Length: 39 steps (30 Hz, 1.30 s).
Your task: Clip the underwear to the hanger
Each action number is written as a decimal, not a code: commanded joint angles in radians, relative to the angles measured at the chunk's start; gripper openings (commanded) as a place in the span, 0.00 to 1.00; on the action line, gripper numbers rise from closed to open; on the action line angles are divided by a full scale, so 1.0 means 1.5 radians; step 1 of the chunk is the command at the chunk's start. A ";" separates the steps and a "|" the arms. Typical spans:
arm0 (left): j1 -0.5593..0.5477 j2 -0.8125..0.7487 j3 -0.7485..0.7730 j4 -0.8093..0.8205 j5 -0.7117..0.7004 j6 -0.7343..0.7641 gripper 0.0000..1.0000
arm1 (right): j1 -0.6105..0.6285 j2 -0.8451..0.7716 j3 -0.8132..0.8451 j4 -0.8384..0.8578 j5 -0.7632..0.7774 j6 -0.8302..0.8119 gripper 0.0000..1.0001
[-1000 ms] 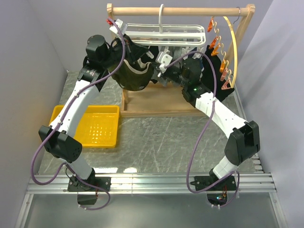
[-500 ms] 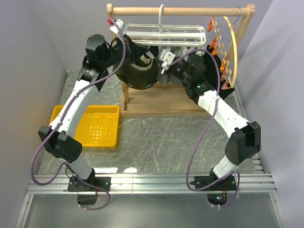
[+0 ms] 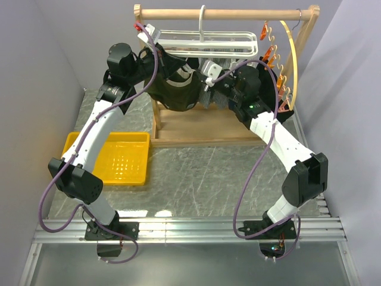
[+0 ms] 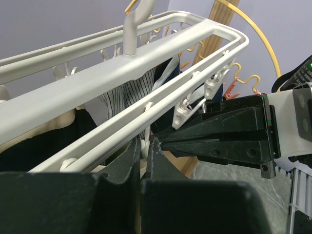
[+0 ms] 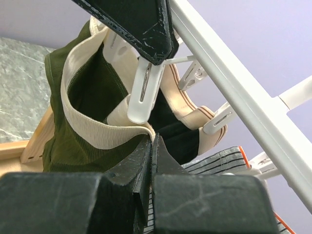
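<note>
The olive-green underwear (image 3: 169,92) with a beige waistband (image 5: 97,131) hangs under the white grid hanger (image 3: 202,39). My right gripper (image 5: 153,139) is shut on a fold of the waistband and holds it up just below a white clip (image 5: 144,92). My left gripper (image 4: 141,146) is shut on the top of that clip; its black finger (image 5: 141,24) shows above the clip in the right wrist view. In the top view the left gripper (image 3: 159,56) and right gripper (image 3: 196,77) meet under the hanger's left half. The hanger's bars (image 4: 122,63) cross the left wrist view.
The hanger hooks on a wooden rack frame (image 3: 226,13) with a wooden base (image 3: 196,128). A yellow hoop with orange clips (image 3: 290,59) hangs at the right. A striped garment (image 5: 219,161) and a black garment (image 5: 178,129) hang close by. A yellow basket (image 3: 119,158) lies at left.
My right gripper has moved up and slightly right, lifting the waistband closer to the hanger's clip. The left arm has stayed in place.
</note>
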State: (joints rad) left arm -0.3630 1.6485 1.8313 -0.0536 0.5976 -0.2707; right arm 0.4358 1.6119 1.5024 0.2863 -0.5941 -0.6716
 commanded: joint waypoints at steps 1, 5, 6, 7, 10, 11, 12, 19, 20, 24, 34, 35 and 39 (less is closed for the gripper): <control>0.010 0.009 -0.002 -0.116 0.034 0.016 0.00 | -0.006 -0.020 0.032 0.024 -0.017 0.000 0.00; 0.010 0.011 0.000 -0.121 0.037 0.018 0.00 | -0.008 -0.017 0.042 0.024 -0.018 0.005 0.00; 0.010 0.011 0.000 -0.120 0.038 0.019 0.00 | -0.008 -0.016 0.048 0.023 -0.019 0.006 0.00; 0.010 0.011 0.000 -0.120 0.038 0.018 0.00 | -0.008 -0.016 0.049 0.023 -0.020 0.007 0.00; 0.010 0.011 -0.001 -0.121 0.036 0.021 0.00 | -0.009 -0.015 0.056 0.025 -0.021 0.009 0.00; 0.010 0.012 0.000 -0.122 0.037 0.022 0.00 | -0.009 -0.014 0.058 0.025 -0.022 0.010 0.00; 0.010 0.011 0.000 -0.122 0.038 0.023 0.00 | -0.009 -0.013 0.061 0.025 -0.023 0.012 0.00; 0.010 0.013 0.000 -0.124 0.032 0.028 0.00 | -0.010 -0.007 0.083 0.018 -0.036 0.018 0.00; 0.010 0.013 0.000 -0.125 0.031 0.029 0.00 | -0.009 -0.007 0.084 0.018 -0.037 0.018 0.00; 0.010 0.014 0.000 -0.122 0.031 0.030 0.00 | -0.010 -0.002 0.099 0.010 -0.042 0.018 0.00; 0.010 0.017 0.012 -0.107 0.019 0.009 0.29 | -0.009 0.001 0.105 -0.003 -0.043 0.014 0.00; 0.010 0.017 0.012 -0.105 0.018 0.006 0.31 | -0.009 0.001 0.105 -0.004 -0.043 0.013 0.00; 0.010 0.015 0.012 -0.094 0.006 0.001 0.41 | -0.009 0.003 0.104 -0.004 -0.042 0.012 0.00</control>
State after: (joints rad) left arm -0.3573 1.6558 1.8473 -0.1139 0.6048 -0.2569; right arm 0.4229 1.6207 1.6062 0.2615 -0.6384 -0.6533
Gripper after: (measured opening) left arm 0.400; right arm 0.019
